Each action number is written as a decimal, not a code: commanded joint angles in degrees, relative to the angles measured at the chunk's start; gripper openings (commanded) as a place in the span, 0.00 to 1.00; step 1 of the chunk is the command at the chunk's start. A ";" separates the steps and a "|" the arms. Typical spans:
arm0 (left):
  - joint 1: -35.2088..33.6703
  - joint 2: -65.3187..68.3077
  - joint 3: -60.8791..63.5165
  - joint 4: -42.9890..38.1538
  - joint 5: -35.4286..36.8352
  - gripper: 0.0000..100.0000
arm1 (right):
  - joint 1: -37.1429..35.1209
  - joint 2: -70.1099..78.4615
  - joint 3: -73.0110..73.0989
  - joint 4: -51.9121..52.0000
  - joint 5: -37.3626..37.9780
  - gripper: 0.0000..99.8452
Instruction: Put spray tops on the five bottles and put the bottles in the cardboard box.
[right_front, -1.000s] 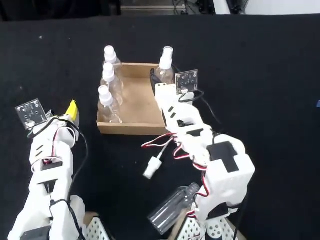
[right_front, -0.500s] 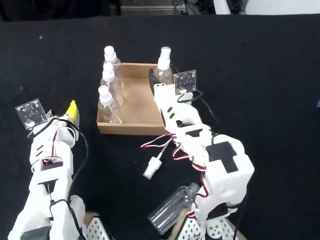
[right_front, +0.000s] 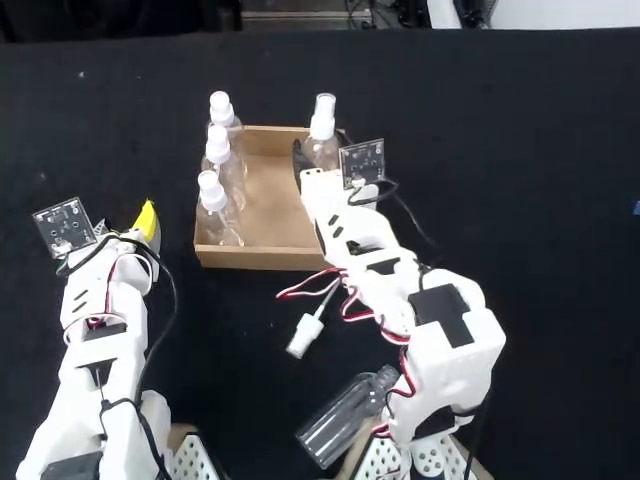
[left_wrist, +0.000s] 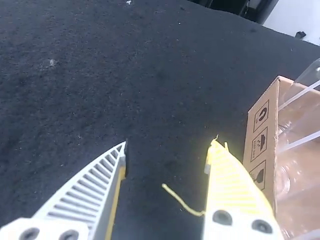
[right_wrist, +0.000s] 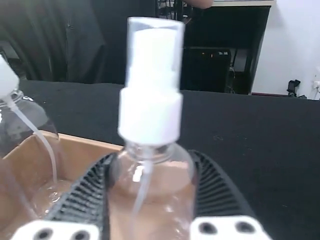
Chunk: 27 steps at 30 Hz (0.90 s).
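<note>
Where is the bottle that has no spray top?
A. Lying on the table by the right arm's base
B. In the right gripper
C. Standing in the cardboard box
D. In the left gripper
A: the uncapped bottle lies on its side at the foot of the right arm, a loose spray top near it.

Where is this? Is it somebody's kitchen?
Probably a robot lab or workshop, not a kitchen. A left arm and right arm sit at a black table, the right gripper holds a spray bottle by a cardboard box, and cables lie behind.
</note>
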 joint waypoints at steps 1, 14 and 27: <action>0.66 -0.62 -0.40 -1.14 -0.53 0.23 | -1.49 -0.66 -1.01 0.26 0.35 0.20; 0.66 -0.62 -0.40 -1.14 -0.53 0.23 | -2.73 -0.22 -0.92 0.26 0.35 0.21; 0.66 -0.62 -0.40 -1.05 -0.53 0.23 | -2.81 -0.66 1.45 0.09 0.26 0.36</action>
